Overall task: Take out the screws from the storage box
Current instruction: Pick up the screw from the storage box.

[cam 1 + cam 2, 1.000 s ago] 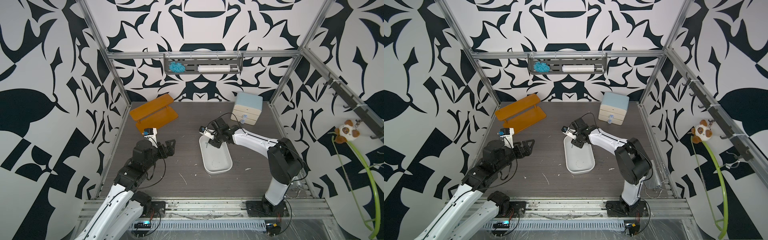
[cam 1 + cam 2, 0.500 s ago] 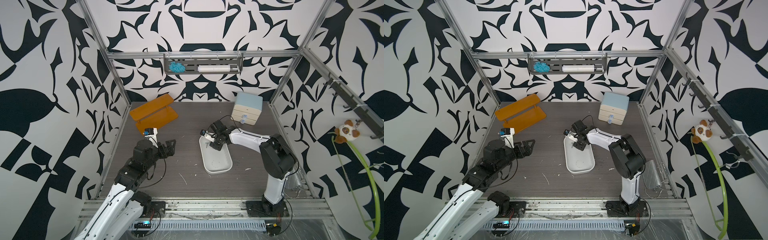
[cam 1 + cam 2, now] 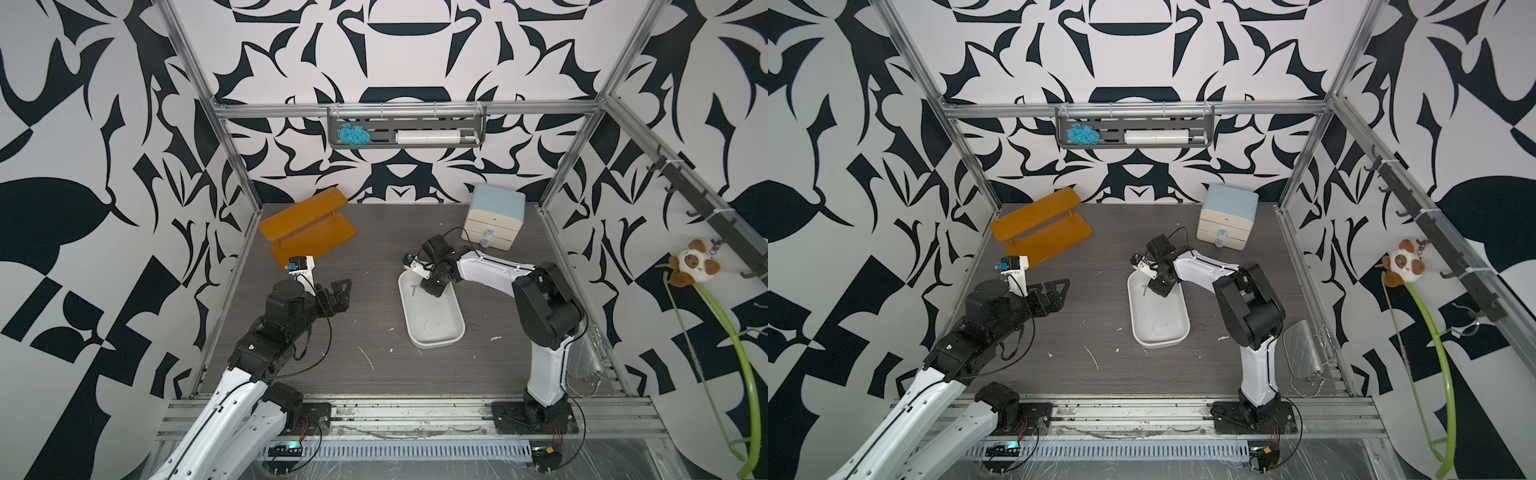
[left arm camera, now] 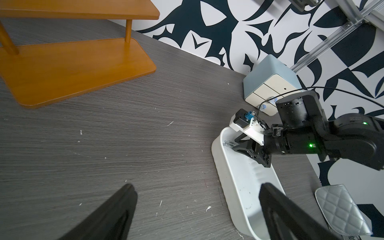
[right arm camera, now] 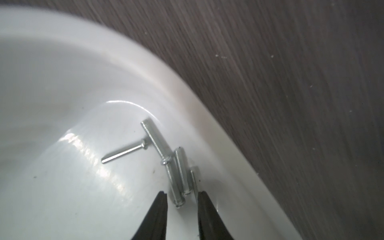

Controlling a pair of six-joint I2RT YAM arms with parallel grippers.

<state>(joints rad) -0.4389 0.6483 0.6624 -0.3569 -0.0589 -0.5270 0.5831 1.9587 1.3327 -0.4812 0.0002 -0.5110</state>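
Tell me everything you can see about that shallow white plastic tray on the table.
The shallow white plastic tray is a glossy, rounded-cornered rectangle with low walls, lying flat on the dark grey wood-grain table. A few small silver metal screws lie bunched against its wall near a far corner. The black right gripper reaches inside it, jaws open either side of some of those screws.

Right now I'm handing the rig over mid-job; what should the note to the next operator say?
Left gripper: open, empty, hovering above the table, away from the storage box.
Right gripper: down inside the box, fingers apart, straddling part of the screws; no clamp visible.
The screws: clustered at the box's far end, against its wall.
Done: none seen lifted out.
Left: close, lift, set screws outside; repeat.
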